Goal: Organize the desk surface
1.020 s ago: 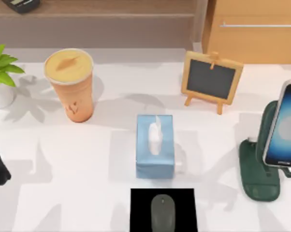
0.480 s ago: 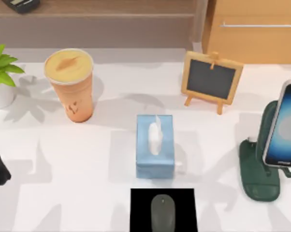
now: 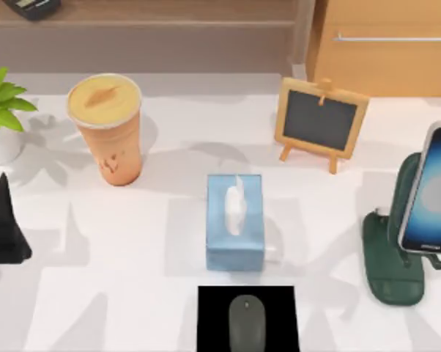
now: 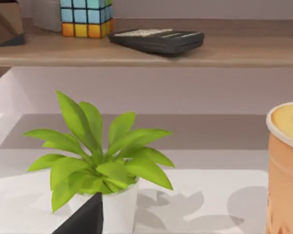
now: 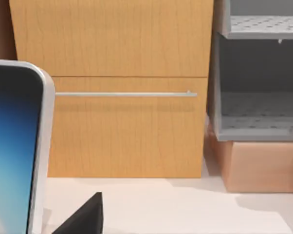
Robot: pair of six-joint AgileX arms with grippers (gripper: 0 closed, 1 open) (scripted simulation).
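Left gripper at left edge of desk surface, just short of potted plant and cup; finger state not discernible. Mouse centred on black mat, phone propped on stand, presumably for viewing.

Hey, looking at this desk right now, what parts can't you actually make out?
- Left gripper: top view, cut by the left edge; open or shut is unclear.
- Mouse and black mat: top view, cut by the bottom edge.
- Phone: top view, cut by the right edge.
- Plant: top view, cut by the left edge.
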